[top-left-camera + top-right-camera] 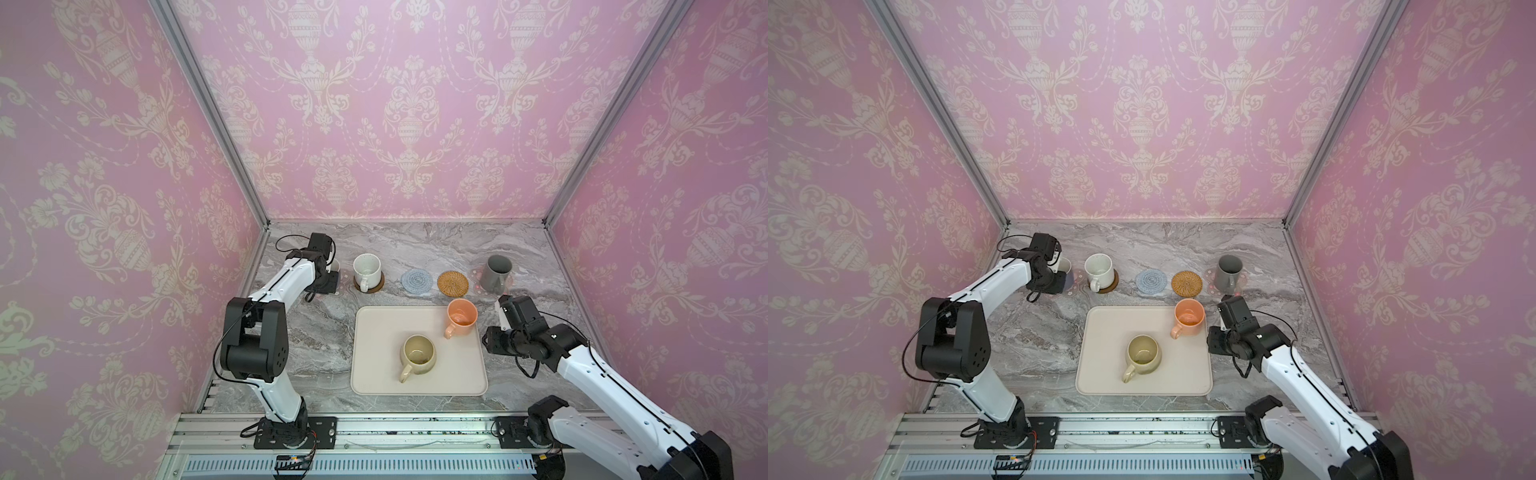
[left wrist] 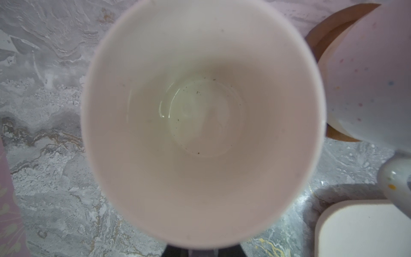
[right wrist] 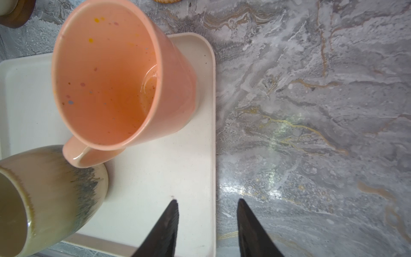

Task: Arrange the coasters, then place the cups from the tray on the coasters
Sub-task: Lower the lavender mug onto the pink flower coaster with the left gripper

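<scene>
The marble desk point(image 1: 415, 245) carries everything. The beige tray point(image 1: 374, 332) lies in its middle, nearer the front edge, so that both arms can reach it. The left tool point(image 1: 327, 284) stands at the left end of the coaster row, over the lavender cup point(image 2: 200, 122). It grips the cup, but I cannot tell by which part. The right tool point(image 3: 208, 200) hangs over the tray's right edge with its jaws apart and nothing between them, probably ready for the peach-orange cup point(image 1: 461, 313) in the tray's far right corner. The cream-yellow cup point(image 1: 417, 353) stands near the tray's middle. Behind the tray, the white cup point(image 1: 367, 268) sits on the brown wooden coaster point(image 1: 376, 287) and the grey cup point(image 1: 496, 272) on a pink flower coaster point(image 1: 477, 276). Between them the blue-grey coaster point(image 1: 416, 281) and the rattan coaster point(image 1: 452, 283) are free, I think for the tray's two cups.
</scene>
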Available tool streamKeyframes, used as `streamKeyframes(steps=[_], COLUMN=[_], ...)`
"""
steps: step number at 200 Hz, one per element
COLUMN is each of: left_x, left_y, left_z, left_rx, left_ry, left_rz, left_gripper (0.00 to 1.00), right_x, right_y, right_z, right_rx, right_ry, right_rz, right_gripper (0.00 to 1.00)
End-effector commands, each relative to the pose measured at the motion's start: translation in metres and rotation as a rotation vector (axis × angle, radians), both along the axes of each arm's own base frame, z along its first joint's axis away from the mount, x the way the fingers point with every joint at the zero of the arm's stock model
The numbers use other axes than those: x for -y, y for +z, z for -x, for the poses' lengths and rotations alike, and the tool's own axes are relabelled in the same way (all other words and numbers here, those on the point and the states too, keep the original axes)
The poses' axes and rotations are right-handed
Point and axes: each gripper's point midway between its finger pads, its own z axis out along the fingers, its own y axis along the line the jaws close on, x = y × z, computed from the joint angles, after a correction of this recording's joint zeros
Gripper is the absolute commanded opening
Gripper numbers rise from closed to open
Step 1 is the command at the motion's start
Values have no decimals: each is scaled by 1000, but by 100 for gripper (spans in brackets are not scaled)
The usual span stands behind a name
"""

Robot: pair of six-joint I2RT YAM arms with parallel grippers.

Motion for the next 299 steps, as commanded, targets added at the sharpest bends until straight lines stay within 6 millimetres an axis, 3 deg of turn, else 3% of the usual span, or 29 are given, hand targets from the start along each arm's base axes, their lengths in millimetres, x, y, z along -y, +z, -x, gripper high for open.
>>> streamKeyframes(steps=[1, 130, 299], left_x=[-4, -9, -5], left_y=[21, 12, -12], left_z=[-25, -36, -24], left_rx=[102, 136, 87], left_ry=[-14, 31, 56], left_rz=[2, 18, 58], left_gripper=[0, 0, 0], right_x=[1, 0, 0], right_y=[3, -2, -3], right_z=[-5, -7, -6], right_rx=[19, 19, 23], right_ry=[-32, -47, -48], right_rz=[-1, -11, -16], right_gripper=[45, 45, 45])
